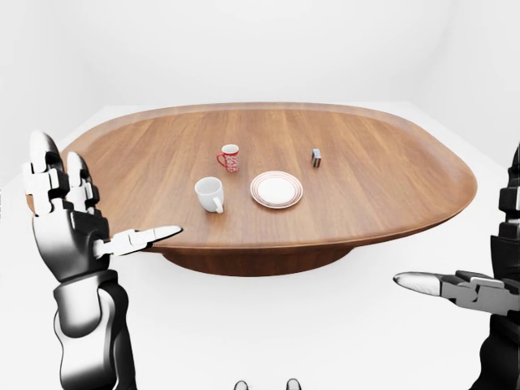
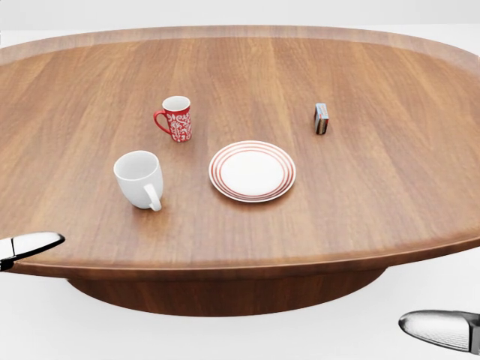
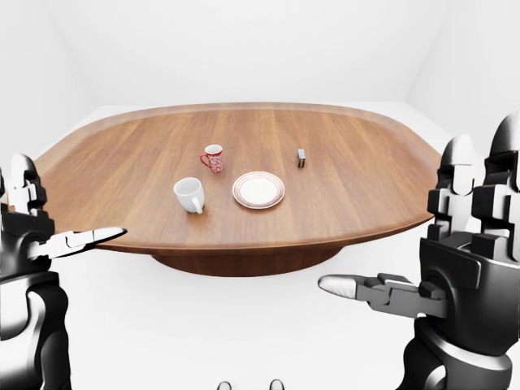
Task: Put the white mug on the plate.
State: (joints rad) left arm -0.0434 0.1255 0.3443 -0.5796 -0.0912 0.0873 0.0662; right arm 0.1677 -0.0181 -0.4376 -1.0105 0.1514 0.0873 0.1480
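Observation:
The white mug stands upright on the wooden table, its handle turned toward the bottom of the head view. Just right of it lies the white plate with red rings, bare. My left hand is raised at the left of the left-eye view, open, fingers up and thumb pointing right, well short of the mug. At the right of the right-eye view my right hand stands open the same way, off the table's edge. Neither hand holds anything.
A red patterned mug stands above the white mug in the head view. A small dark box stands upright to the upper right of the plate. The table's near rim runs between my hands and the objects.

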